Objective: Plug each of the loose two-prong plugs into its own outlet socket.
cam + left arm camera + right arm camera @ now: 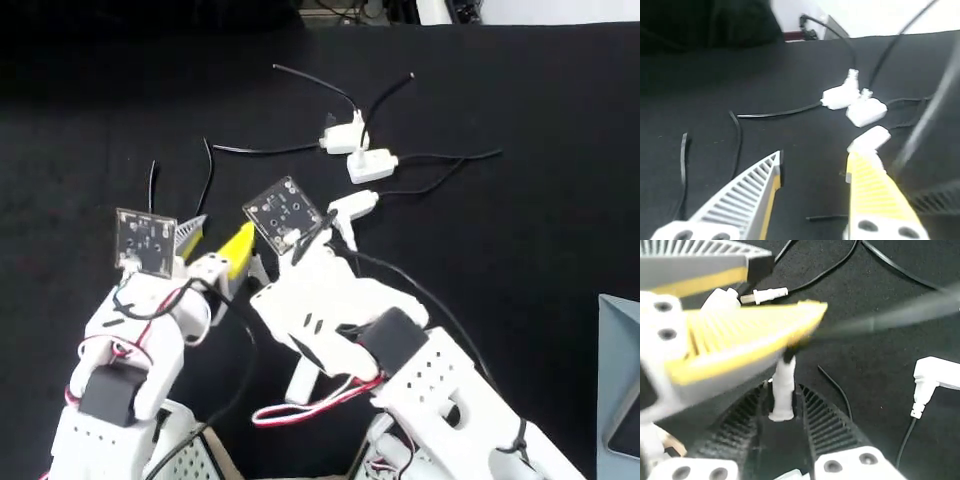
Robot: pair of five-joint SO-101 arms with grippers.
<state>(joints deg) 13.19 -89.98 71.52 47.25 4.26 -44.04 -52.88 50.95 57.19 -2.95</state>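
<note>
Plug (784, 380) is sitting clamped in the right claw (782, 392), just beside the left claw (816, 157), which is partly open and hanging so close that a bump is threatening to twist it loose.

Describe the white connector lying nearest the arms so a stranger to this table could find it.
On the black table, three white connectors lie beyond the left arm and right arm. The farthest connector and its neighbour sit close together; the nearest connector lies apart from them, closest to the arms, a lone piece rather than one of a pair.
</note>
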